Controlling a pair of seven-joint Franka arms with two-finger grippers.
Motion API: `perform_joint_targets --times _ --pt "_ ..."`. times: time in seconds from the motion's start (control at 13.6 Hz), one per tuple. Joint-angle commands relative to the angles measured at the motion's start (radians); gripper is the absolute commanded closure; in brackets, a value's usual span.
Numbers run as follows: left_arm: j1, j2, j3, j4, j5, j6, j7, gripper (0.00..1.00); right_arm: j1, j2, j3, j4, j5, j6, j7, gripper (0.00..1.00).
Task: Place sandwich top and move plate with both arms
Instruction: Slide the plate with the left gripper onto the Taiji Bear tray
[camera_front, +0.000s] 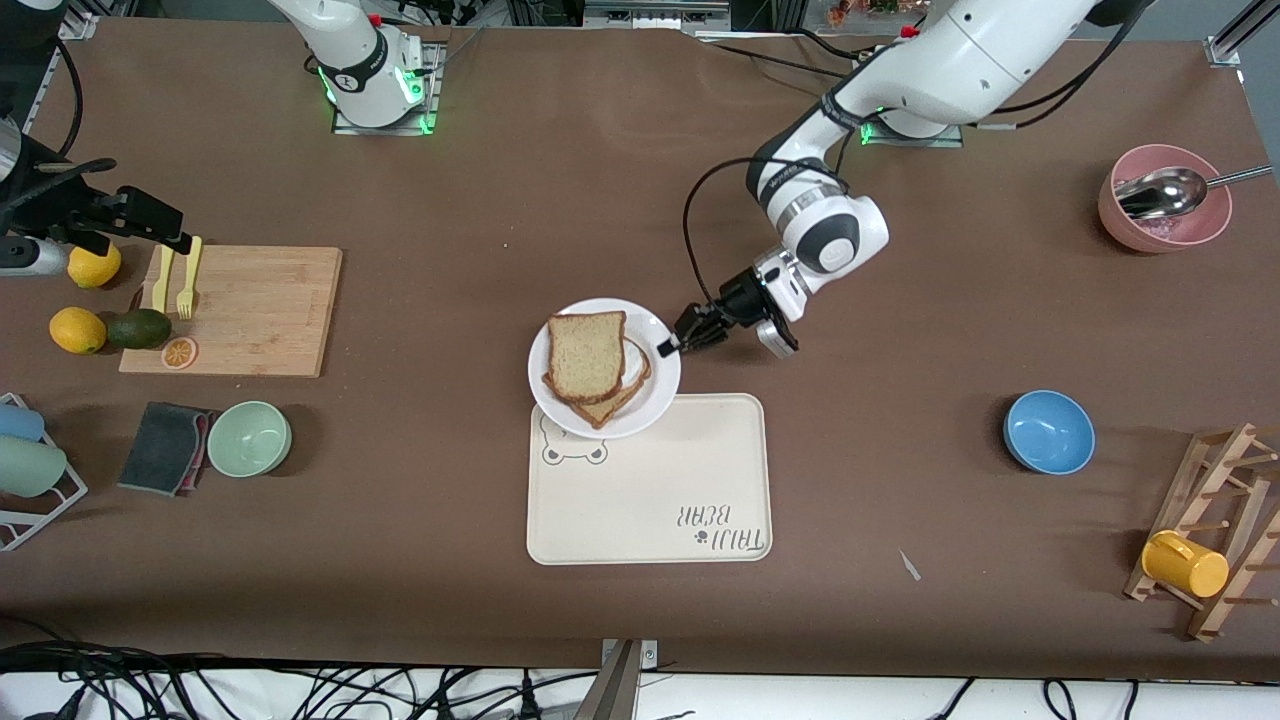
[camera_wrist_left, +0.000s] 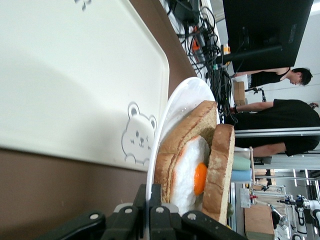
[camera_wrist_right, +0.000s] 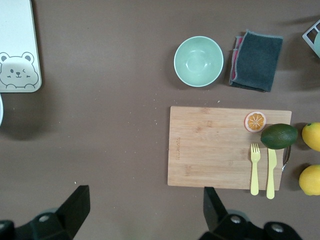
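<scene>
The table (camera_front: 560, 180) is brown and runs the full width of the front view. On it the cream tray (camera_front: 650, 490) with a bear print lies near the middle, close to the front camera. A wooden board (camera_front: 250, 310) sits toward the right arm's end, with a yellow fork (camera_front: 186, 280) and knife (camera_front: 163, 280) on it. The plate (camera_front: 655, 400) overlaps the tray's corner that lies farther from the camera; in the left wrist view its rim (camera_wrist_left: 172, 115) is tilted up off the tray (camera_wrist_left: 75, 75). The bread top (camera_front: 587, 353) lies on the plate, over a lower slice that carries a fried egg (camera_wrist_left: 192, 175). The left claw (camera_front: 678, 342) is at the plate's rim on the left arm's side, pressed together and pinching the plate. The right claw (camera_wrist_right: 145, 207) waits high over the table beside the board (camera_wrist_right: 225, 145), fingers (camera_wrist_right: 75, 207) spread wide and holding nothing. A green bowl (camera_front: 249, 438), a blue bowl (camera_front: 1049, 431) and a pink bowl (camera_front: 1165, 200) with a spoon (camera_front: 1165, 192) stand well apart.
</scene>
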Motion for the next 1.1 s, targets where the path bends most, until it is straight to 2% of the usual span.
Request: perform_joint_targets --times 0.0,0.44,0.81,1.03 --pt "-0.008 0.095 0.021 0.140 0.046 0.023 0.022 1.00 0.003 -0.009 0.001 0.004 0.000 -0.011 0.012 0.00" --pt "-0.014 0.202 0.047 0.284 0.169 0.099 -0.039 1.00 0.002 -0.009 0.001 0.004 0.000 -0.011 0.012 0.00" --pt "-0.019 0.240 0.049 0.330 0.422 0.117 -0.309 1.00 0.002 -0.007 0.001 0.004 -0.003 -0.010 0.010 0.00" --pt "-0.027 0.268 0.050 0.344 0.459 0.117 -0.340 1.00 0.002 -0.009 0.001 0.004 -0.002 -0.011 0.010 0.00"
